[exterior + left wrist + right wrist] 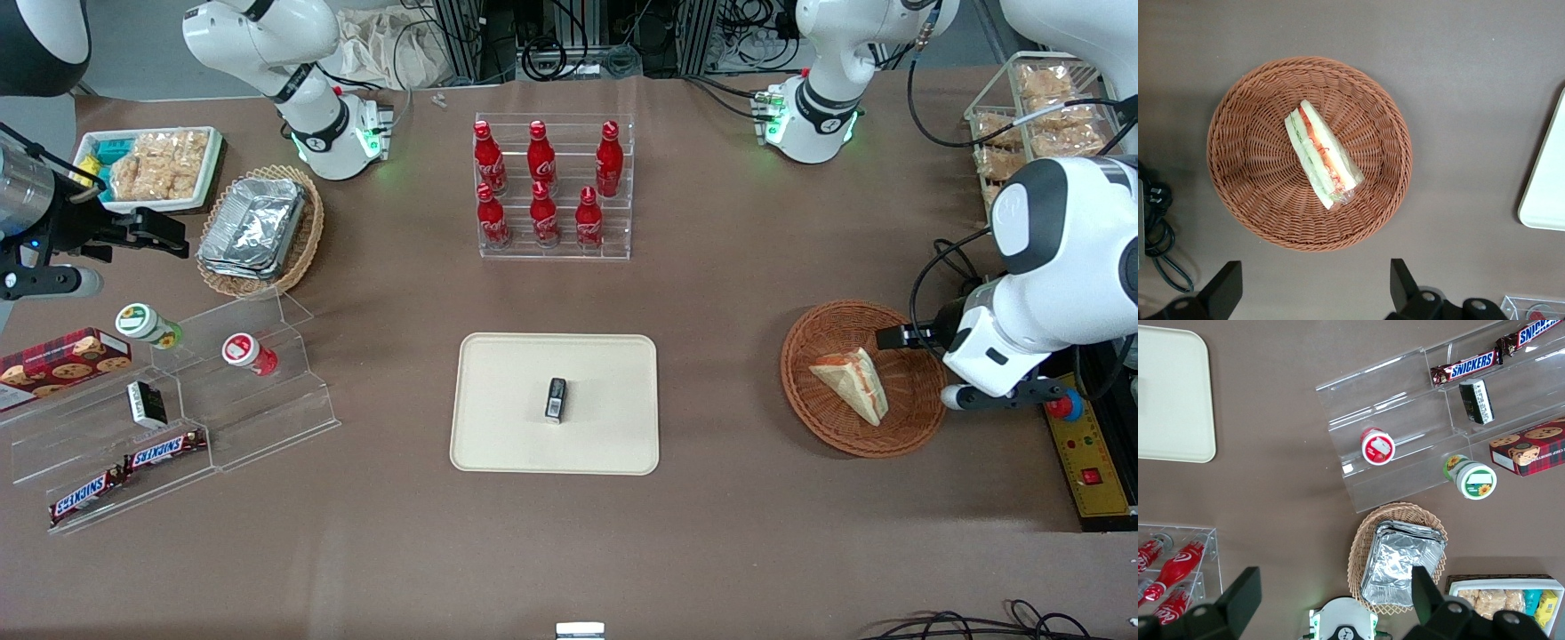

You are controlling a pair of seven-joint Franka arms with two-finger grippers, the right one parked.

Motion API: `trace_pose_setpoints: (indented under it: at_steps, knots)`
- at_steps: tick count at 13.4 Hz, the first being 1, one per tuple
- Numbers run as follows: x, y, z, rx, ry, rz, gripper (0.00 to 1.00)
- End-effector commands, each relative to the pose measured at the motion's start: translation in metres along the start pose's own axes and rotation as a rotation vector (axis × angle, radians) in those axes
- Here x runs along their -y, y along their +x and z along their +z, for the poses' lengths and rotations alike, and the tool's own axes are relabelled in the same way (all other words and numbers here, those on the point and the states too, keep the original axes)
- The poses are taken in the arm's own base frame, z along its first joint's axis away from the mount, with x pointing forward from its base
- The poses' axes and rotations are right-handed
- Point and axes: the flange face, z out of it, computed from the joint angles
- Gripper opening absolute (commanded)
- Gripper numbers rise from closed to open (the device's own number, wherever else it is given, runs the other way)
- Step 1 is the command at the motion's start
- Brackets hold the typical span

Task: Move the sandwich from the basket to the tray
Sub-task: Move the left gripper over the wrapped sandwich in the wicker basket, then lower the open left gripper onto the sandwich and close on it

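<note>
While sandwich lies in basket, gripper hovers above basket's edge, pointing down, jaws spread wide, holding nothing; tray well apart.

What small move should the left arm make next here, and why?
Probably descend straight toward the sandwich. It lies untouched in the basket, the gripper hovers above with fingers open, holding nothing, and the tray awaits it.
</note>
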Motion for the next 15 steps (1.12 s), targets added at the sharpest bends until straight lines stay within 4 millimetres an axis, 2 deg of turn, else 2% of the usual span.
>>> trace_pose_setpoints:
  at_steps: [1, 6, 9, 13, 15]
  knots:
    - [-0.001, 0.002, -0.004, 0.006, -0.004, 0.018, 0.99]
    - [-0.002, 0.000, 0.003, 0.025, -0.007, 0.016, 0.99]
    - [-0.003, -0.002, 0.021, 0.043, -0.004, 0.024, 0.99]
    - [0.003, 0.000, 0.058, 0.011, -0.009, 0.000, 0.99]
    - [0.003, 0.005, 0.071, -0.011, -0.038, -0.077, 0.99]
